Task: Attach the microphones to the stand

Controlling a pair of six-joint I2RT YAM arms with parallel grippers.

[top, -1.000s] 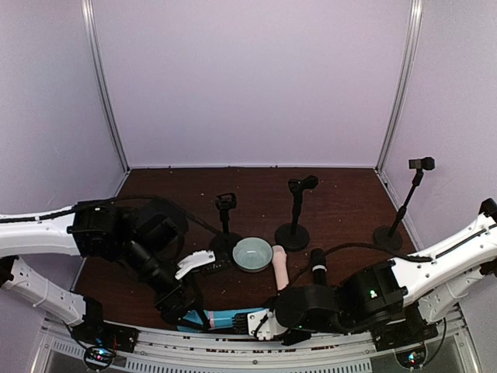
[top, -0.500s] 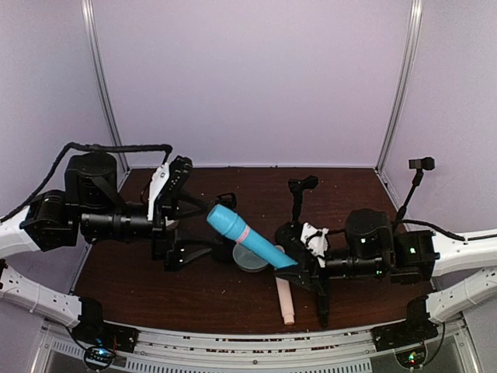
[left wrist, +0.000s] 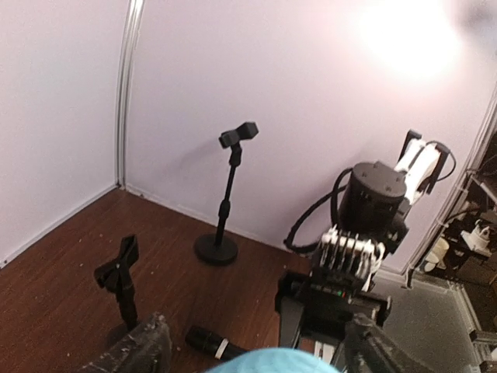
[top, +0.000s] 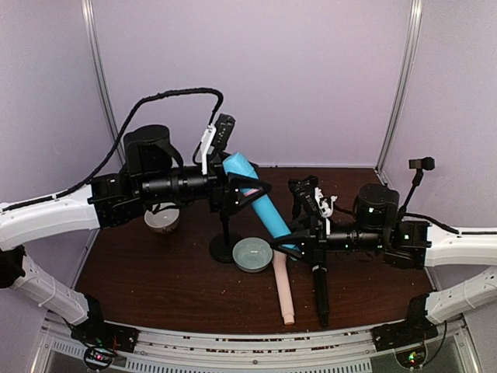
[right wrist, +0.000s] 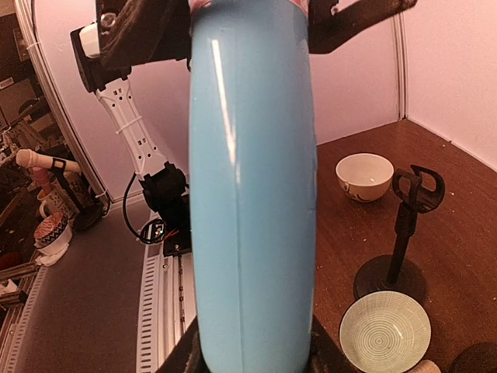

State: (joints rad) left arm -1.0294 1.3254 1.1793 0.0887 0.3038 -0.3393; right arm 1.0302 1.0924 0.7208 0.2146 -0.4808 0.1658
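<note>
Blue microphone [top: 262, 206] within right hand [top: 284, 242]

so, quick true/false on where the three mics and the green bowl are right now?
1. The pale pink-beige stick microphone lies flat on the dark wooden table. True.
2. The light blue stick microphone lies on the table. False: it is in the air, its lower end clamped in the right gripper.
3. The pale green round bowl sits next to the black stand. True.
4. The black stick microphone is clipped into that stand. False: it lies on the table beside the pink-beige one.
</note>
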